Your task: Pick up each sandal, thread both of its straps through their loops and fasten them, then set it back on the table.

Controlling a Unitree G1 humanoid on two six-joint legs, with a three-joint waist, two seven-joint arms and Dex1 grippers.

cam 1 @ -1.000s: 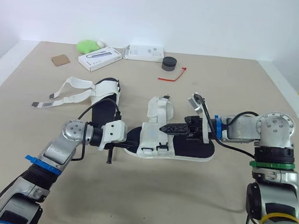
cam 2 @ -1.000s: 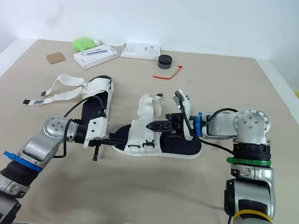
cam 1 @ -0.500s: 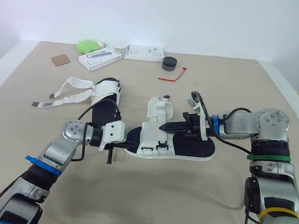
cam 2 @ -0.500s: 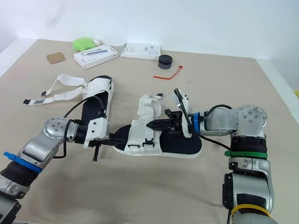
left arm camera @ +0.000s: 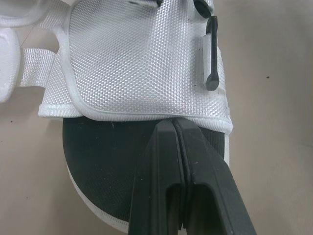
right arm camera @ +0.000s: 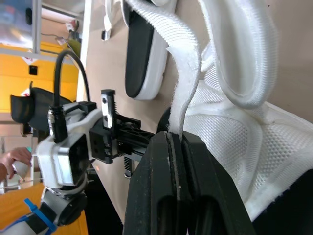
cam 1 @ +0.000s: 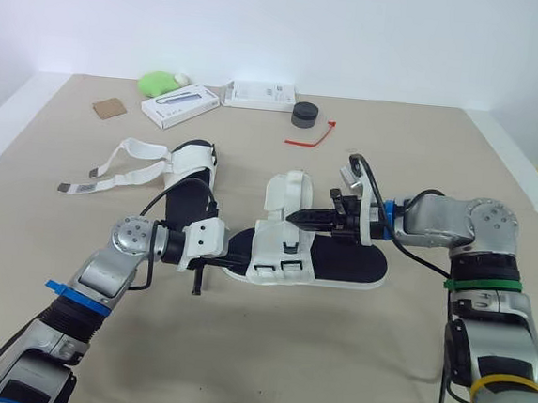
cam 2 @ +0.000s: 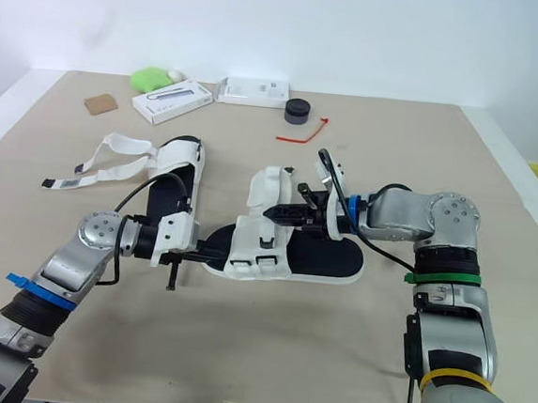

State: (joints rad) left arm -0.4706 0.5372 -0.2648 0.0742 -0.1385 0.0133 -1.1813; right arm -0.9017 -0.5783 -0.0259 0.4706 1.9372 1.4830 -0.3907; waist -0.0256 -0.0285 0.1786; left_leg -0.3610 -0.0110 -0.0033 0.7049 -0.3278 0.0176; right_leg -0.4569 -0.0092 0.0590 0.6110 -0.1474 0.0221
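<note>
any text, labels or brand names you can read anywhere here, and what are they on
No text is readable.
White box with a blue picture: print too small to read.
Flat white box: dark marks, too small to read.
Near sandal and its pinched strap: no lettering shows.

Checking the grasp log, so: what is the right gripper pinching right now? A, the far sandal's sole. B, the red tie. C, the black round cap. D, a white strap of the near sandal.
D: in the right wrist view the right gripper is shut on a white strap of the near sandal.
</note>
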